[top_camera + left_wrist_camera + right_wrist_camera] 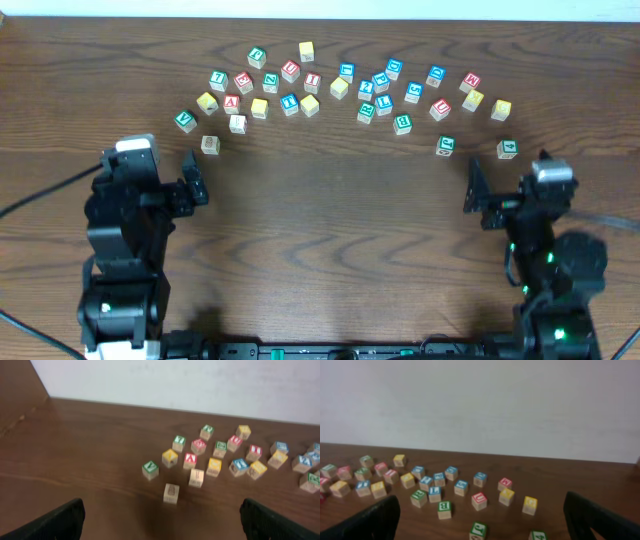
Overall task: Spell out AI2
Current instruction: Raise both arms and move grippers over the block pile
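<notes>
Many small wooden letter blocks lie scattered across the far half of the table. A red A block (232, 102) sits in the left cluster and shows in the left wrist view (190, 459). A red block that looks like an I (312, 80) lies further back, also in the left wrist view (254, 451). I cannot make out a 2 block. My left gripper (195, 178) (162, 525) is open and empty, short of a plain block (209, 144) (171, 493). My right gripper (470, 186) (485, 525) is open and empty, short of the right cluster.
A green 4 block (507, 149) (538, 535) and another green block (445, 146) (478, 530) lie nearest the right gripper. A green B block (402, 124) (444, 508) sits behind them. A white wall stands behind the table's far edge.
</notes>
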